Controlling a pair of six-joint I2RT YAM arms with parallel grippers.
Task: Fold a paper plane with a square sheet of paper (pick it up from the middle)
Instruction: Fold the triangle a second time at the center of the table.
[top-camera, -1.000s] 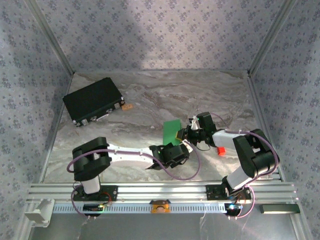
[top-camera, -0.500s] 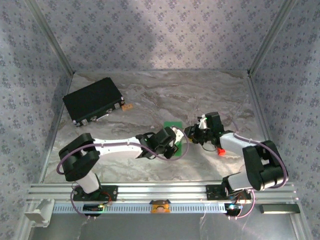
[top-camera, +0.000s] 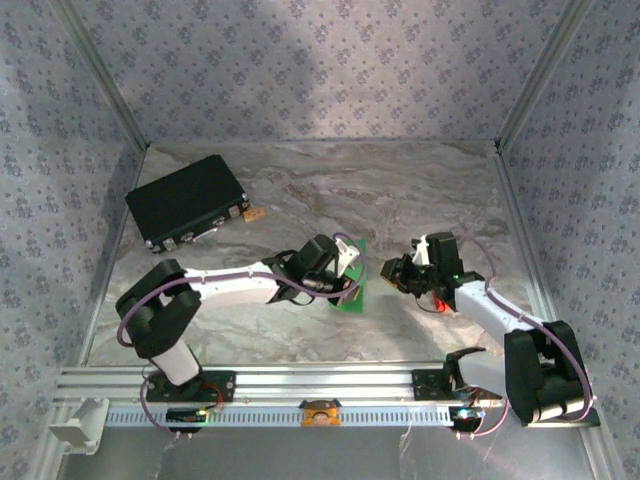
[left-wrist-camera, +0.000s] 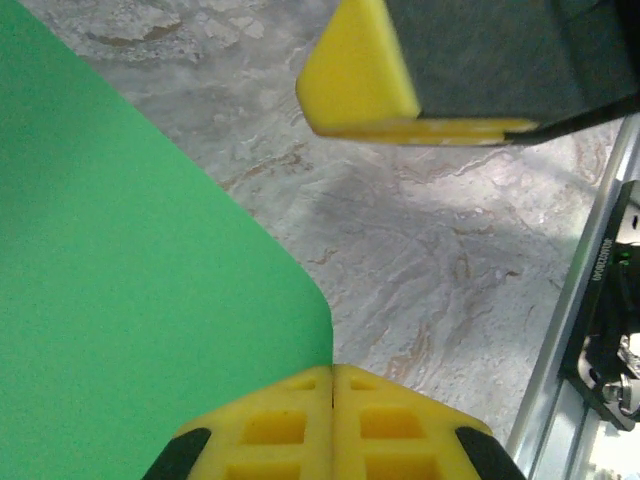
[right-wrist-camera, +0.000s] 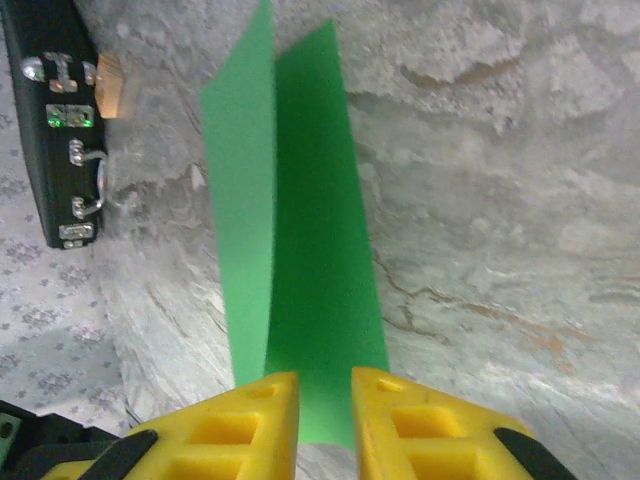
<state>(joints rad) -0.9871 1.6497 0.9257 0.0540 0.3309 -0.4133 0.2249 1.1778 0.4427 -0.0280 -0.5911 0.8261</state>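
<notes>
Pinching the green paper sheet (left-wrist-camera: 130, 280) at its corner, your left fingers (left-wrist-camera: 300, 400) closed, your right fingers (right-wrist-camera: 270, 405) narrowly apart just right of it, empty

The paper (right-wrist-camera: 300, 300) is seen as thin, smooth and matt, in plain green. The desk (top-camera: 400, 190) is finished in a grey marble pattern with a faint sheen. The fingers (right-wrist-camera: 250, 420) are made of matt yellow plastic with moulded pockets. The case (top-camera: 185, 205) is dull black and fitted with bright metal latches. The rail (top-camera: 300, 380) is formed of brushed, ribbed aluminium.
</notes>
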